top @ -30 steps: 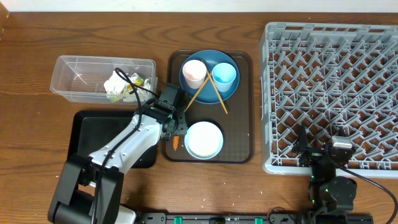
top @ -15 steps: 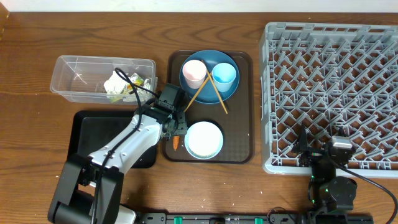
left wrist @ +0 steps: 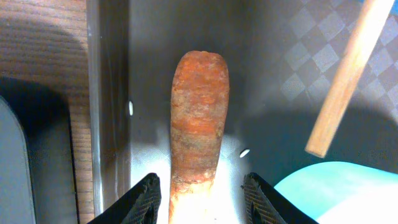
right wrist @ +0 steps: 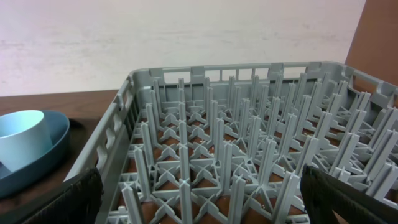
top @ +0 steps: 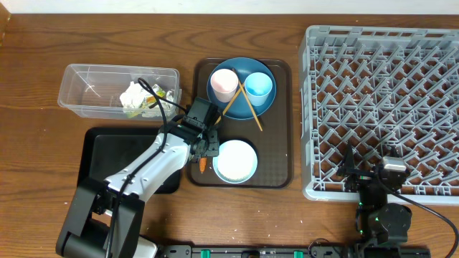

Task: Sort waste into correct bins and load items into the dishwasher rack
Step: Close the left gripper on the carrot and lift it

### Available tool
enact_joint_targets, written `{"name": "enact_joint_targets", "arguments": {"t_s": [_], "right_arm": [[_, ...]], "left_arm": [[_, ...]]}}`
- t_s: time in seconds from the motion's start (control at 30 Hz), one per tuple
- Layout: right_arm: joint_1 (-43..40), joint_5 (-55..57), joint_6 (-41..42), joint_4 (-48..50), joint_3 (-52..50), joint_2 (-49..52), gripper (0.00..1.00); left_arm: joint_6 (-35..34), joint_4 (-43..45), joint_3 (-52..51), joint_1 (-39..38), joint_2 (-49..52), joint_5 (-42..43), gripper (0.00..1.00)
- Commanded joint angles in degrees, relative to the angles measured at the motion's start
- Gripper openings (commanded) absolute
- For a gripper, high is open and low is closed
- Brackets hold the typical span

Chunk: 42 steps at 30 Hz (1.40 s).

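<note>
Fingers of the left gripper are held partly open, one on each side of the short orange carrot. A narrow gap is seen between each fingertip and the carrot, so nothing is gripped. The carrot is laid along the left edge of the dark brown serving tray, near its front left corner, just beside the pale blue-white bowl. Two small white rice grains are seen close to it on the tray. One thin wooden chopstick is seen to end near the bowl. The right gripper is kept wide open and empty at the front edge of the large grey plastic lattice rack, on the right side of the desk.
</note>
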Motion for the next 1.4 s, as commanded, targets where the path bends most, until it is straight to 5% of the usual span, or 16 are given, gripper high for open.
{"name": "enact_joint_targets", "arguments": {"t_s": [0.0,0.7,0.87,1.1,1.37], "right_arm": [[0.83,0.39,0.79,-0.17,-0.11,-0.22,0.99],[0.83,0.39,0.79,-0.17,-0.11,-0.22,0.99],[0.83,0.39,0.79,-0.17,-0.11,-0.22,0.99],[0.83,0.39,0.79,-0.17,-0.11,-0.22,0.99],[0.83,0.39,0.79,-0.17,-0.11,-0.22,0.99]], "left_arm": [[0.76,0.31,-0.55,-0.07,0.66,-0.94,0.46],[0.74,2.47,-0.52,-0.04,7.5,-2.21,0.45],[0.76,2.67,-0.52,-0.04,7.37,-2.23,0.4],[0.76,1.9,0.02,0.02,5.84,-2.23,0.19],[0.76,0.37,0.02,0.02,-2.03,-2.19,0.14]]}}
